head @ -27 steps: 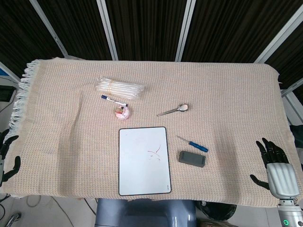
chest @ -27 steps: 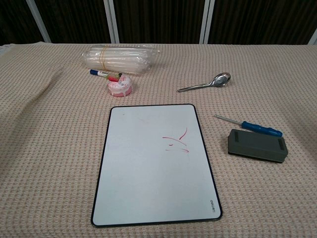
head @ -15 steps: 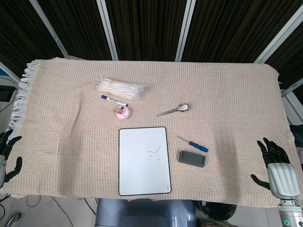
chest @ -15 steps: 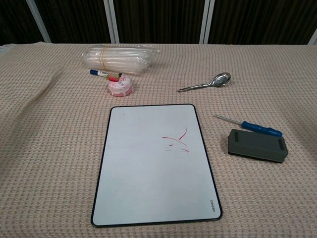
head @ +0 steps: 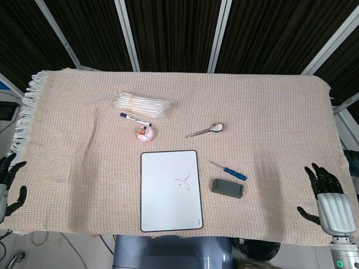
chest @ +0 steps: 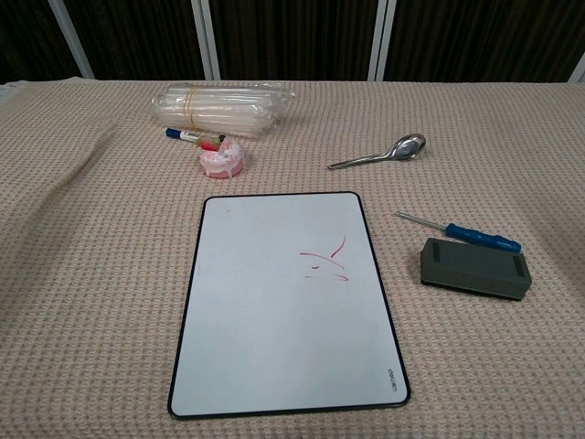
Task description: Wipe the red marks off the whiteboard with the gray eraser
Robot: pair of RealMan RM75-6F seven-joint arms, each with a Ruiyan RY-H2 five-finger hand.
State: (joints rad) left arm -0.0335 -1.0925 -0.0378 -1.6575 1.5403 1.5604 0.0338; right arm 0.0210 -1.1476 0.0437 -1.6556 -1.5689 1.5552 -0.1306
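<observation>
A whiteboard (head: 170,190) (chest: 288,302) with a black rim lies flat near the table's front edge. Thin red marks (head: 183,181) (chest: 327,257) cross its right half. Just right of it lies the gray eraser (head: 227,188) (chest: 475,268). At the front right corner, in the head view, my right hand (head: 327,195) hovers with fingers spread, holding nothing. My left hand (head: 8,185) shows at the far left edge beyond the cloth, fingers apart and empty. Neither hand appears in the chest view.
A blue-handled screwdriver (head: 229,170) (chest: 460,231) lies just behind the eraser. Further back sit a metal spoon (head: 206,130) (chest: 379,153), a pink and white object (head: 146,133) (chest: 222,159), a blue marker (head: 134,119) (chest: 190,137) and a clear plastic bundle (head: 140,104) (chest: 221,105).
Both hands have stayed almost in place. Nothing on the table has moved.
</observation>
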